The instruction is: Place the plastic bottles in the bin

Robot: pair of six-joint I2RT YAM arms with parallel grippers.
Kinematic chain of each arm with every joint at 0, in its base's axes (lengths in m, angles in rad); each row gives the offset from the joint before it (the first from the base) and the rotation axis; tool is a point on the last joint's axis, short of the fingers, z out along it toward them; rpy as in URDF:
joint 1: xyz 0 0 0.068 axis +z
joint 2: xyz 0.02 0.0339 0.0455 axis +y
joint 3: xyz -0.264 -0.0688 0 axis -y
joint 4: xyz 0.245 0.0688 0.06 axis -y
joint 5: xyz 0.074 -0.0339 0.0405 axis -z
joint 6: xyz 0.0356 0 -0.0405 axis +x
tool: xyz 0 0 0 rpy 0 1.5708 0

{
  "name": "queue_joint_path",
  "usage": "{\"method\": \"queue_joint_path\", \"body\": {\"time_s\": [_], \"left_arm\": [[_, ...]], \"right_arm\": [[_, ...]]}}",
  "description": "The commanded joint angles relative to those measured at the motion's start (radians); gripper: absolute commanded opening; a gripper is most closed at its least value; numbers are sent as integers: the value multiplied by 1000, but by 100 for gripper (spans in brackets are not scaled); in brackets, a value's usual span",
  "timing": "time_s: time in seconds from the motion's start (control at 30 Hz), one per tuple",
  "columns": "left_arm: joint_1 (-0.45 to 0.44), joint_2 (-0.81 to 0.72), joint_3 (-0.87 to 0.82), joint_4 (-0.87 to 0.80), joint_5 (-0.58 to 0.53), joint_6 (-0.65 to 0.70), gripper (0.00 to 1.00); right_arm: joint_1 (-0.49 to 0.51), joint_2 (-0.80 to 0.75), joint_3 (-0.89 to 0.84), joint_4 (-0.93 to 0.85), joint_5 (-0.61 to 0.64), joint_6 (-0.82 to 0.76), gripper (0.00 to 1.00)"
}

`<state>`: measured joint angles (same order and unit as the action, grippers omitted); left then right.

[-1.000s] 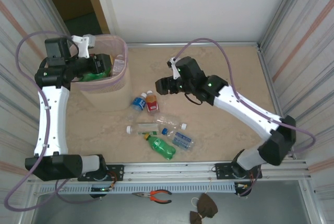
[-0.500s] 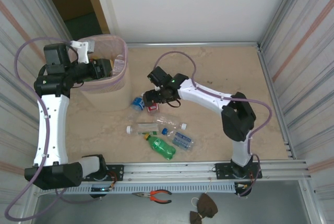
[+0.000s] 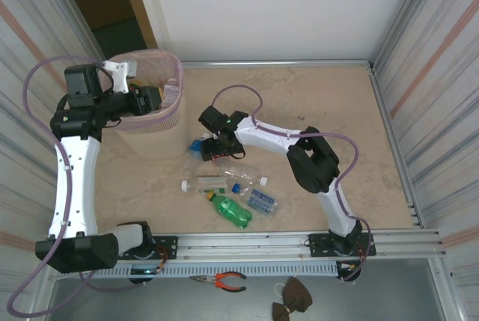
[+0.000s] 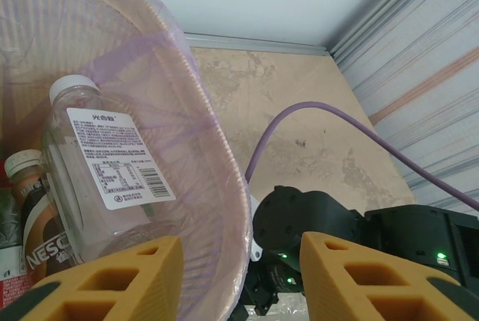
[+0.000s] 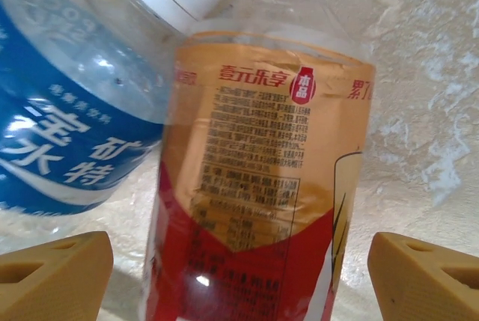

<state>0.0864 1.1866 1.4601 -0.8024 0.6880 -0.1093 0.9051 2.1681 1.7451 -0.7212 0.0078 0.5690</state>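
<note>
Bracketing bottle [image 5: 254, 171], seemingly untouched: right gripper [image 5: 239, 272]

The bin [image 3: 177, 108] is standing at the far left of the table [image 3: 329, 104], with the left gripper [image 3: 152, 99] hanging over its opening. Inside the bin, a tall bottle [image 4: 97, 179] is leaning cap-up against the wall, and a shorter bottle [image 4: 30, 216] is sitting just to its left.

Just right of the bin, the right gripper [image 3: 212, 149] is hovering low over two bottles on the table. The middle bottle [image 5: 262, 186] is lying between its fingers and the neighbour bottle [image 5: 67, 111] is pressing against it from the left.

Nearer the arm bases, a crosswise bottle [image 3: 212, 183] is lying beside a second bottle [image 3: 247, 179]. In front of them a crumpled bottle [image 3: 262, 201] and the nearest bottle [image 3: 230, 211] are lying side by side.

Pliers [image 3: 224, 281] are lying beyond the table's near rail.
</note>
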Motion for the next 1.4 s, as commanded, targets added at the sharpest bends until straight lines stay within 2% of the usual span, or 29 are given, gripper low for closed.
{"method": "queue_joint_path", "body": {"time_s": [0.0,0.4,0.63,0.77,1.1,1.3,1.37], "left_arm": [[12,-19,-11,22,22,2,45],[12,-14,-12,39,39,-17,46],[12,-15,-10,46,48,-25,46],[12,-10,-10,54,56,-36,46],[12,-7,-49,155,132,-113,46],[-2,-16,-95,280,186,-205,47],[-25,-20,-96,309,184,-227,50]], "right_arm": [[8,32,36,-38,39,26,86],[-38,26,15,-63,114,2,74],[-103,-43,-71,-49,138,-6,62],[-139,-102,-134,-35,149,-8,60],[-201,-381,-340,82,176,-55,59],[-207,-595,-448,220,140,-144,58],[-209,-659,-479,275,115,-174,58]]}}
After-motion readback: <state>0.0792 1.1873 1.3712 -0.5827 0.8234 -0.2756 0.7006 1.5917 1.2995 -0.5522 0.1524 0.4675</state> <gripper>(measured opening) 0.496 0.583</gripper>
